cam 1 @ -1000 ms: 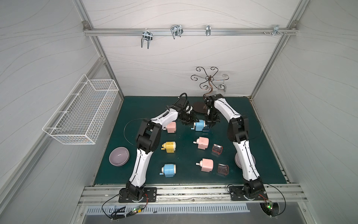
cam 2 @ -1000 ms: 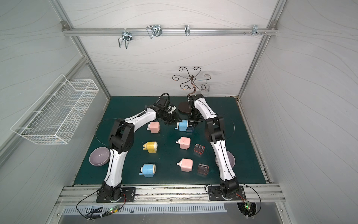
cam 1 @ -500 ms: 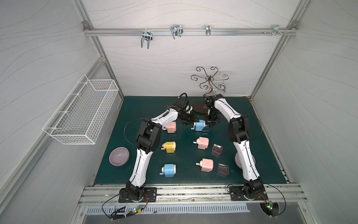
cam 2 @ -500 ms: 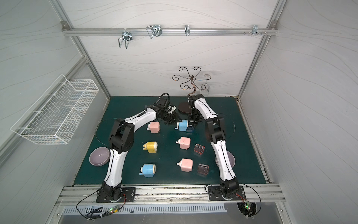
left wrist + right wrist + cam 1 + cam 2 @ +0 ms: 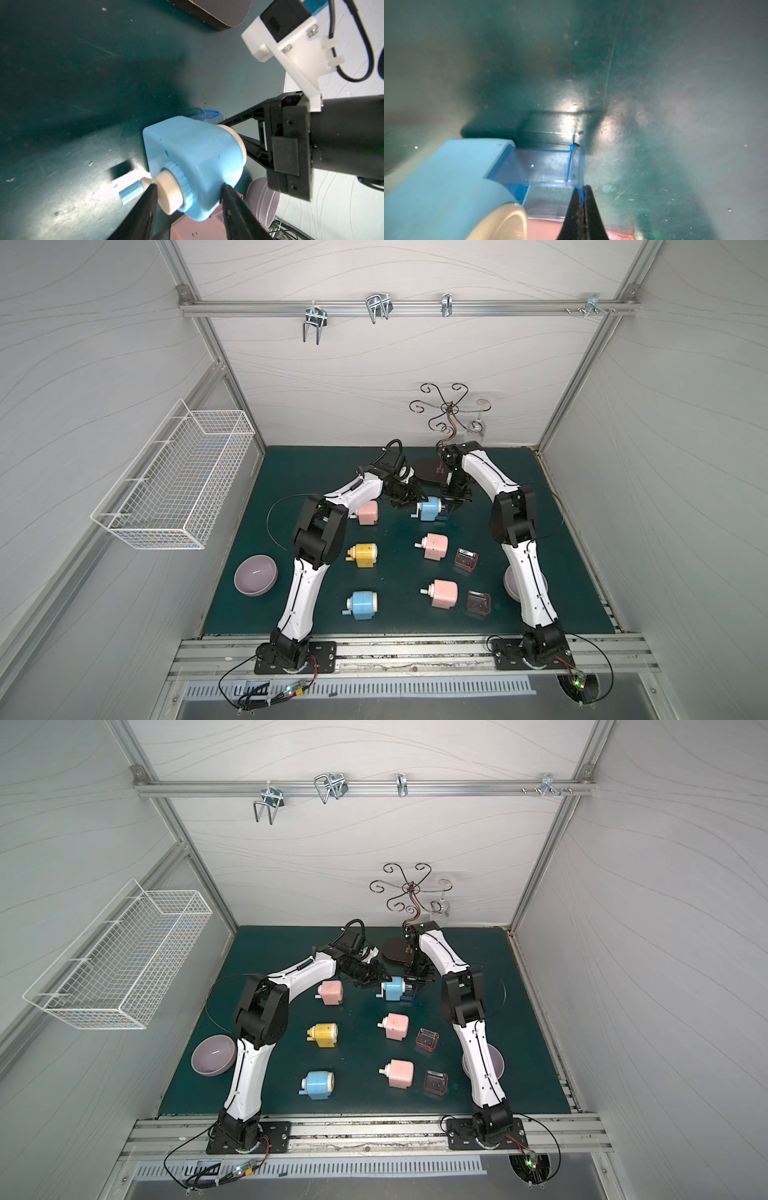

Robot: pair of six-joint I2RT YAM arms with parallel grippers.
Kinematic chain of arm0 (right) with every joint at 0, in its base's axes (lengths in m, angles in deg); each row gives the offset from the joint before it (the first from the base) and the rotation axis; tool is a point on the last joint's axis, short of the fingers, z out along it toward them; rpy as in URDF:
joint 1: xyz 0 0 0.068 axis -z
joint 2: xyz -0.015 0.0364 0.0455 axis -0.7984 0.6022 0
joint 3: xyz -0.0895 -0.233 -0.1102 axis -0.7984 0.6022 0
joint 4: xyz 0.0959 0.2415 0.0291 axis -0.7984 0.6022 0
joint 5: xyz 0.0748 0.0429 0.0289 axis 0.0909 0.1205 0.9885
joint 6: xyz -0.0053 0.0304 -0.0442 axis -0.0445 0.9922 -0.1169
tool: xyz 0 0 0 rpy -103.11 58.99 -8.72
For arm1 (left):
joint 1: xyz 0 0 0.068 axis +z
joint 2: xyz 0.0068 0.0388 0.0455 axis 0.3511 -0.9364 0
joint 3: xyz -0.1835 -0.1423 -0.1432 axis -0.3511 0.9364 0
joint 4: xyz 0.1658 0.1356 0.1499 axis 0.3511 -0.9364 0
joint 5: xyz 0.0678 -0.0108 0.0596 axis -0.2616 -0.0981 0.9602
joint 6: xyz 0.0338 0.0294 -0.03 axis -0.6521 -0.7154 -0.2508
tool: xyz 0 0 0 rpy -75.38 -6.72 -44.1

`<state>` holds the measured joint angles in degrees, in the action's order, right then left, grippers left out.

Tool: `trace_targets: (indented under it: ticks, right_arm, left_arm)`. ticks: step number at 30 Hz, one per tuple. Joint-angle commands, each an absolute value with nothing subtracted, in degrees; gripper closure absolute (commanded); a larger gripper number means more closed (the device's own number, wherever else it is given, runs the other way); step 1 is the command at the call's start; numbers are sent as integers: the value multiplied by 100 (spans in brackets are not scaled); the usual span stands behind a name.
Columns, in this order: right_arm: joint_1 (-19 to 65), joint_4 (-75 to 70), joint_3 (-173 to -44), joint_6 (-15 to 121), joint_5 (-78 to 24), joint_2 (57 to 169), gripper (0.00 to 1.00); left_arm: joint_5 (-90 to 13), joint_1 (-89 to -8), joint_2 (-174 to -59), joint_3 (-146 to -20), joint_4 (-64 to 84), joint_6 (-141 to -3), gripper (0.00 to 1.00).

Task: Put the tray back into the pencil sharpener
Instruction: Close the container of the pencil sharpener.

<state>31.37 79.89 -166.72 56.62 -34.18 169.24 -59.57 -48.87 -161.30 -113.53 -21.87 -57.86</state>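
A light blue pencil sharpener (image 5: 430, 509) with a cream crank knob lies at the back middle of the green mat; it shows in both top views (image 5: 394, 988). My left gripper (image 5: 188, 193) is shut on the pencil sharpener (image 5: 193, 158), one finger at the knob end and the other on the body. A clear blue tray (image 5: 548, 166) sits partly inside the sharpener's open end (image 5: 446, 170), its outer part sticking out. My right gripper (image 5: 582, 199) is shut on the tray's outer wall. In a top view the tray (image 5: 445, 512) is mostly hidden under the right gripper (image 5: 451, 506).
Other sharpeners lie on the mat: pink (image 5: 368, 512), yellow (image 5: 363, 555), blue (image 5: 362, 604), pink (image 5: 434, 545), pink (image 5: 442, 593). Loose trays, red (image 5: 465, 559) and dark (image 5: 478, 603), lie beside them. There are purple bowls (image 5: 254, 574) (image 5: 513, 585) and a wire stand's base (image 5: 428, 472).
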Motion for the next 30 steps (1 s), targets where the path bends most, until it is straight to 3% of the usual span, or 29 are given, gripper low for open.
trace_targets:
  ticks: [1, 30]
  right_arm:
    - [3101, 7782, -16602, 5732, -3286, 16731, 100]
    - [2924, 7405, -16278, 5510, -2776, 16376, 100]
  left_arm:
    - [-5876, -4990, -16455, -11455, -2297, -5817, 48]
    - [-5864, -5017, -16501, -11447, -2312, -5834, 48]
